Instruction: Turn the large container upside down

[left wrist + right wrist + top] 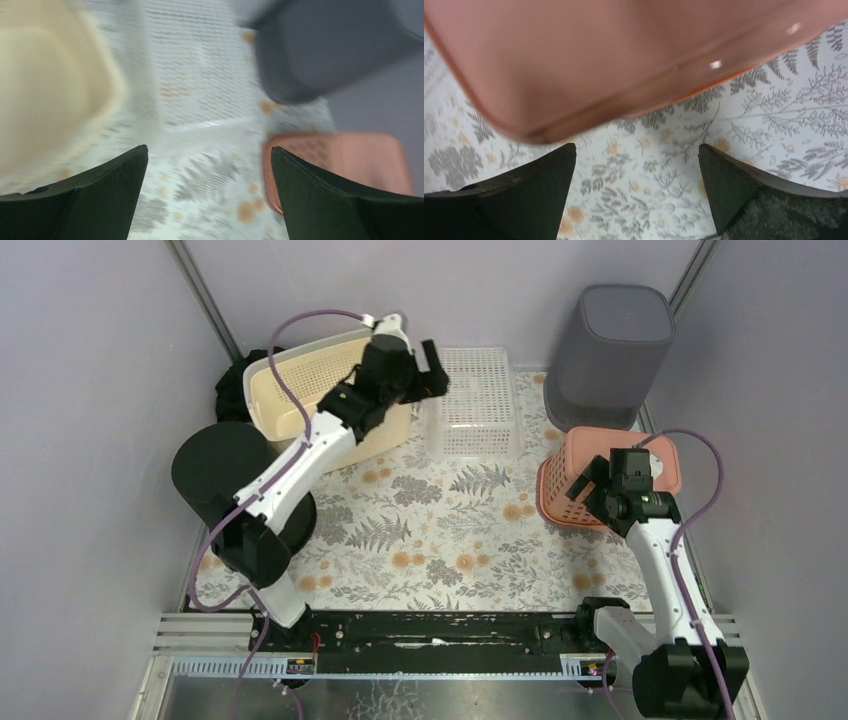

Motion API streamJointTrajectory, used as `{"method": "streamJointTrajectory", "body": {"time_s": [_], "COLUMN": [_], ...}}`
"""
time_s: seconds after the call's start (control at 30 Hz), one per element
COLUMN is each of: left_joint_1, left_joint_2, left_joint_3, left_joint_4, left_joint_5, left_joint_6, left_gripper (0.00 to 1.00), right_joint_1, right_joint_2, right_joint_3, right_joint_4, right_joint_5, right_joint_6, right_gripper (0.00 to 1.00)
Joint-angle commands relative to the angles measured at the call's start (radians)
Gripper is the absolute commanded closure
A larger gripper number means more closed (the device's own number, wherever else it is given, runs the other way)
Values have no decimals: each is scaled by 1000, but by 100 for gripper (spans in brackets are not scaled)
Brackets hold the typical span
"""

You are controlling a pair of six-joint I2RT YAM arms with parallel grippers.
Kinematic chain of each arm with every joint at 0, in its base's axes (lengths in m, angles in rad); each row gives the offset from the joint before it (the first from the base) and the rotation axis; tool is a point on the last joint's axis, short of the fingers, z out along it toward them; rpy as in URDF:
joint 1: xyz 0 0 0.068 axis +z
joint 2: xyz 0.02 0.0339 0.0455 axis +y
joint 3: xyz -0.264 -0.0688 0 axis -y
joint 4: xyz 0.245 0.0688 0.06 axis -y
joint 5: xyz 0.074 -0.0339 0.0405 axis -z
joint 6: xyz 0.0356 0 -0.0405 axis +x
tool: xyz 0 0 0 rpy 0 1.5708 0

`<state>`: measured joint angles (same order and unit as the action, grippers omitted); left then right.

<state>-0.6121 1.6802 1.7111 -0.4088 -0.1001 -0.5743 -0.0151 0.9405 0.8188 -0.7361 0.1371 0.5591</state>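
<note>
Container: we take the large container to be the cream perforated tub (320,370) at the back left of the bench (440,540). It stands upright with its open mouth facing up, so by our reading it is not yet upside down.
Left gripper: the left gripper (209,152) has its jaws spread wide with nothing between them. It hangs just beside the tub's right end, and its wrist view is smeared.
Step in hand: we judge this to be a re-grip, finding a fresh hold on the rim to tip the tub over.
Doing it well: we would take the rim at the high right edge, close firmly on the wall, then roll the tub forward over its near edge into the bare middle of the bench. We would let go only once the mouth lies flat.
Neighbours: the white basket (478,400) stands just to the tub's right and the black drum (220,465) is near on the left, so sideways room is tight.
Right gripper: the right gripper (636,155) is also spread and empty, close to the pink basket (599,60) and well apart from the tub.
Risk: a shallow hold on the wall may slip.
</note>
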Motion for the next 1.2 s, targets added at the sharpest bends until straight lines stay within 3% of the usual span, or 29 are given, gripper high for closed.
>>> {"method": "streamJointTrajectory", "body": {"time_s": [0.0,0.4,0.63,1.17], "left_joint_1": [119,276,304,306], "left_joint_2": [79,266,422,548], "left_joint_3": [48,241,466,473], "left_joint_4": [-133,-168,-254,-237], "left_joint_5": [-50,10,-7,-31], "left_joint_6": [105,183,189,141], "left_gripper": [0,0,0,0], "right_joint_1": [-57,-219,-268,-268], "right_joint_2": [87,390,506,165], "right_joint_3": [29,91,144,83], "right_joint_4": [154,345,409,372], "right_joint_5": [40,-33,-78,-417], "right_joint_6": [21,-69,-117,-100], "right_gripper": [1,1,1,1]}}
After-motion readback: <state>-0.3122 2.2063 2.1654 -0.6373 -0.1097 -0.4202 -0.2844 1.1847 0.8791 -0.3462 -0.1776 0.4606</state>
